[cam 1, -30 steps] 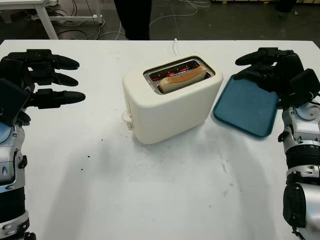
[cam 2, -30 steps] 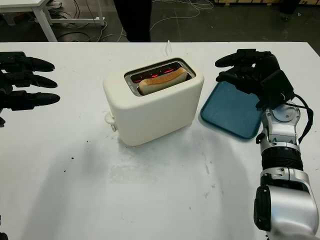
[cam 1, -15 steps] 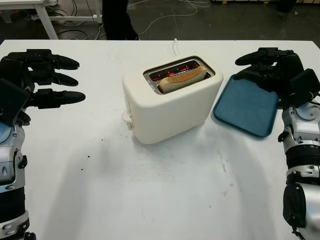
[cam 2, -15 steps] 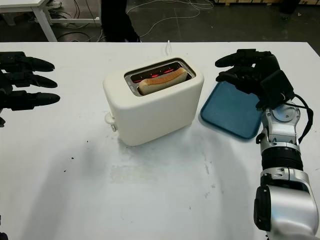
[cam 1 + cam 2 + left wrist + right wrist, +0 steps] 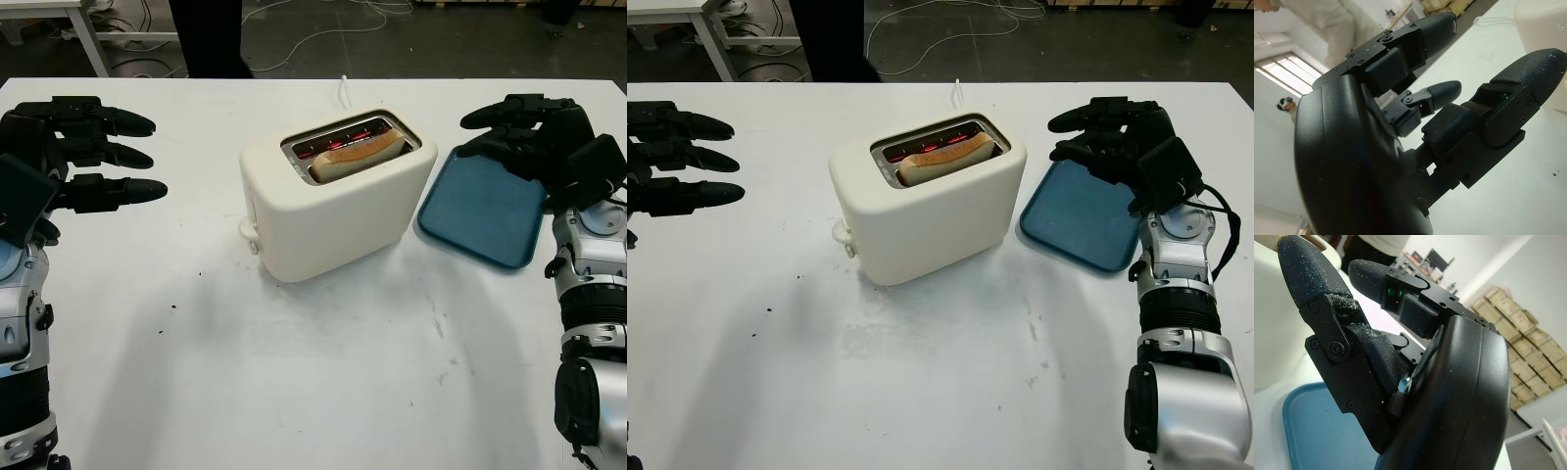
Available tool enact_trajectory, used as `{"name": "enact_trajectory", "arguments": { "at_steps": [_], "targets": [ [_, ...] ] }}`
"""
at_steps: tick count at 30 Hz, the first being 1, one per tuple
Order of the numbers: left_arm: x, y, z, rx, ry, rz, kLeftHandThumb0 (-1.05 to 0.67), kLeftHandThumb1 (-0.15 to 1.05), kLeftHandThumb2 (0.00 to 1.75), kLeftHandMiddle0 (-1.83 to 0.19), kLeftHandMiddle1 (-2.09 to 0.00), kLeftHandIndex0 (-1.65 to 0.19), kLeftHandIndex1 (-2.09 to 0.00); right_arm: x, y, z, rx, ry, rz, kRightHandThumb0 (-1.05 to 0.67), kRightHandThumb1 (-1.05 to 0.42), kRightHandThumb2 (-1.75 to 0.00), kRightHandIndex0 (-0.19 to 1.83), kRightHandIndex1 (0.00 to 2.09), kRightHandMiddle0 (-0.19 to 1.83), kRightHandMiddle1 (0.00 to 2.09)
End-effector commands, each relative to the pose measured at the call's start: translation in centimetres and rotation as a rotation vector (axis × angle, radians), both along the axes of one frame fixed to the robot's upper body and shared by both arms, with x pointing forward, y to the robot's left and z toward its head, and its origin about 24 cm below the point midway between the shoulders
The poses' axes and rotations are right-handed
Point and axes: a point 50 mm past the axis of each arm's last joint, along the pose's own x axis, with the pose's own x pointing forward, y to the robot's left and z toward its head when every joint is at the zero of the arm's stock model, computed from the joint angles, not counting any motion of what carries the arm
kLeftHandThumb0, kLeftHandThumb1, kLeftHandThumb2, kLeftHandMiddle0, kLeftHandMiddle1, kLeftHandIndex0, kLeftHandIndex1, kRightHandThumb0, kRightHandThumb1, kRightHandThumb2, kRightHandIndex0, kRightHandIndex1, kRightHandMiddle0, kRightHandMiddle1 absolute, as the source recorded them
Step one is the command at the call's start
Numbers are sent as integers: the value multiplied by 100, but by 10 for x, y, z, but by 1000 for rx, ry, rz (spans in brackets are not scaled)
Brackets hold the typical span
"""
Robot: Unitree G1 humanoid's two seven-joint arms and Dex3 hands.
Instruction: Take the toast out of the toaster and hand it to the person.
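Holding our left hand (image 5: 83, 152) open and empty above the white table (image 5: 294, 372), we see the cream toaster (image 5: 333, 201) well off to its right. The toast (image 5: 358, 154) sits in the slot, red glowing beside it. Further right, our right hand (image 5: 534, 137) hovers open over the far edge of the blue tray (image 5: 480, 211), just right of the toaster.

Blue tray (image 5: 482, 208) on white table (image 5: 323, 372); stacked cardboard boxes (image 5: 1520, 350) behind.
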Motion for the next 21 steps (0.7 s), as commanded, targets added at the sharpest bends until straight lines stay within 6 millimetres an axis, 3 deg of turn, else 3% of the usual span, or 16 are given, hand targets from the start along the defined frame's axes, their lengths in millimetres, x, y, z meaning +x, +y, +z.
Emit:
{"name": "enact_trajectory", "arguments": {
  "at_steps": [1,21],
  "targets": [
    [-1,2,0,10,-4,5,-102,36,0,-119,-47,-113,-37,1,1,3,21,-8,9,-105,-77,0,112,65,119,35],
    [-2,1,-1,3,4,7,-101,35,0,-119,-45,-114,-35,0,1,2,27,-8,11,-105,-77,0,113,65,120,34]
  ]
}}
